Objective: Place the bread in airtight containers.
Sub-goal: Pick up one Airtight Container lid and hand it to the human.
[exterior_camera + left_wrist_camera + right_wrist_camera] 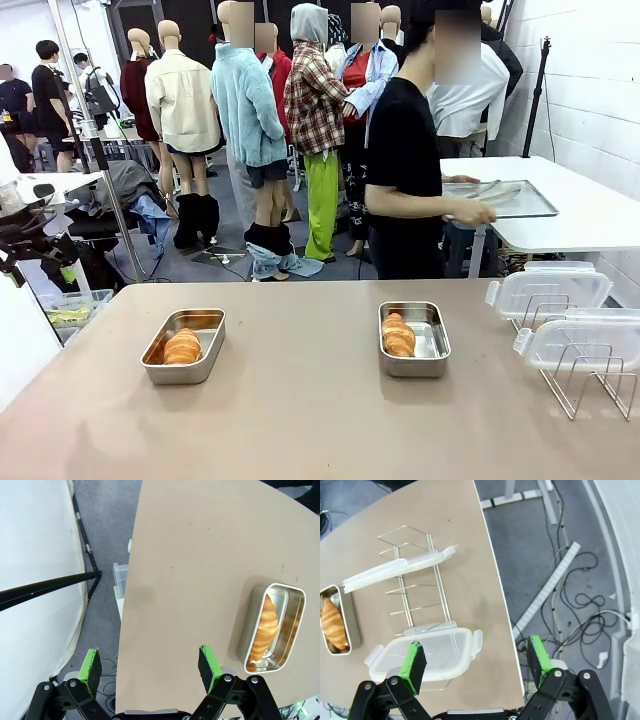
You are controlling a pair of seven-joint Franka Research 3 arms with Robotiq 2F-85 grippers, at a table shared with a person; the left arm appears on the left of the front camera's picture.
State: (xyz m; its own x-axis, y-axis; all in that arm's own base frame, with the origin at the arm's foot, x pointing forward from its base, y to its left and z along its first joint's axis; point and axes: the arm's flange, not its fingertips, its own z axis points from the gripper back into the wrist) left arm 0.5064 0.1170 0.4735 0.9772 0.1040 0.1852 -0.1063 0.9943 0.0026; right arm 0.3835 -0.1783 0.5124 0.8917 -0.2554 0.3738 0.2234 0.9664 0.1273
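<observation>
Steel tins on the table each hold a roll already: the left tin toward the left edge with its roll, the right tin past the middle with its roll; what remains, I judge, is closing them. Two clear lids rest on the wire rack at the right edge, the far lid behind the near lid; the right claw hangs wide open and empty over that edge, with a lid just below, its long axis running from finger to finger and lying mostly toward one finger's side; that arm is nearer. The left claw, likewise spread and empty, hovers at the left edge.
</observation>
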